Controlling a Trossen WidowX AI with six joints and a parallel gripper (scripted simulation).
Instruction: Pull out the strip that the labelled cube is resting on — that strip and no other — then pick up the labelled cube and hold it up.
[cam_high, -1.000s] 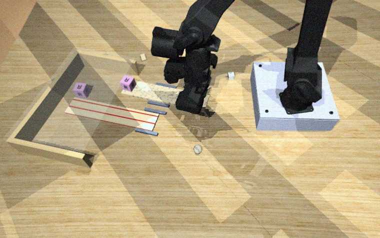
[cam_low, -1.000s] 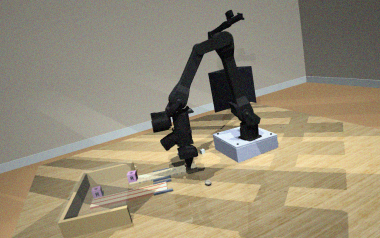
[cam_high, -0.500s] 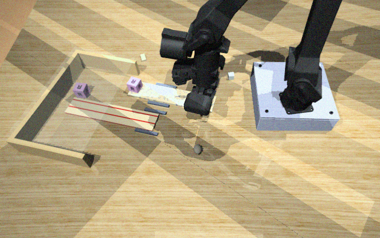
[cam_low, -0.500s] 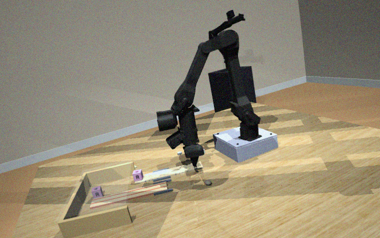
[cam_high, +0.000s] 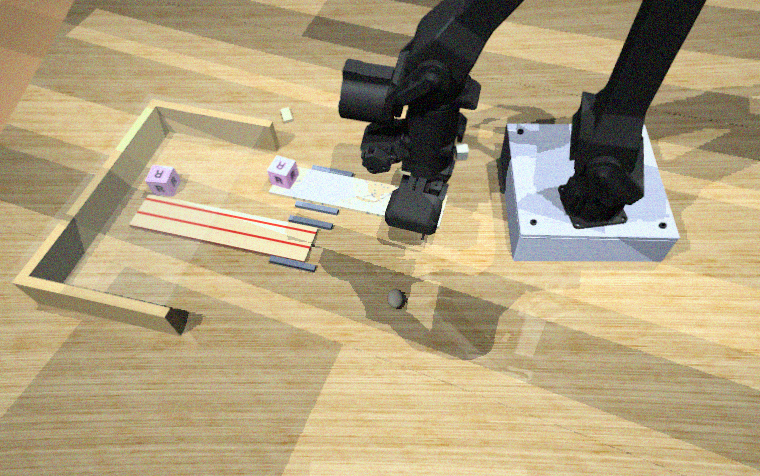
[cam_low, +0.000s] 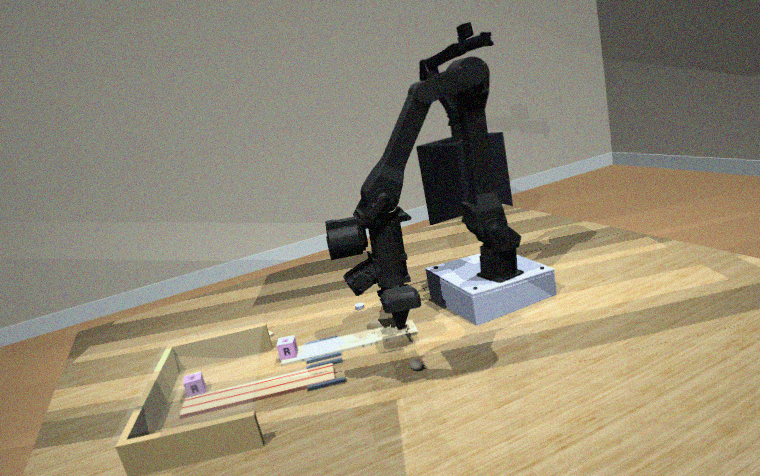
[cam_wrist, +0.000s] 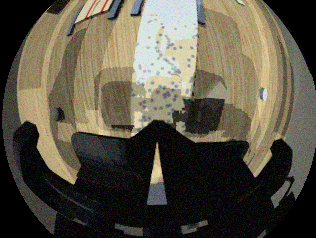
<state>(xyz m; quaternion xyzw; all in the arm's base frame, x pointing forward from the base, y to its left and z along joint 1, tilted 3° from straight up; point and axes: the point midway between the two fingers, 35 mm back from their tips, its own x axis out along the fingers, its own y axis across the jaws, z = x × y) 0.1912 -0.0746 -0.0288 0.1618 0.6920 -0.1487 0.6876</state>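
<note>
A pale speckled strip (cam_high: 336, 187) (cam_low: 347, 340) (cam_wrist: 166, 34) lies on the wooden floor. A pink cube marked R (cam_high: 282, 171) (cam_low: 286, 347) rests on its far end. My gripper (cam_high: 413, 219) (cam_low: 401, 326) (cam_wrist: 157, 124) is shut, pointing straight down, with its tips on the near end of this strip. A tan strip with two red lines (cam_high: 224, 227) (cam_low: 258, 387) lies beside it. A second pink cube marked R (cam_high: 162, 180) (cam_low: 194, 384) stands by that strip's far end.
A low tan U-shaped wall (cam_high: 140, 128) (cam_low: 185, 445) surrounds the far end of the red-lined strip. Short blue-grey bars (cam_high: 316, 208) (cam_high: 292, 263) lie beside the strips. A grey ball (cam_high: 396, 298) (cam_low: 415, 364), two small blocks (cam_high: 286, 114) (cam_high: 462, 150) and the arm's base (cam_high: 588, 241) stand nearby.
</note>
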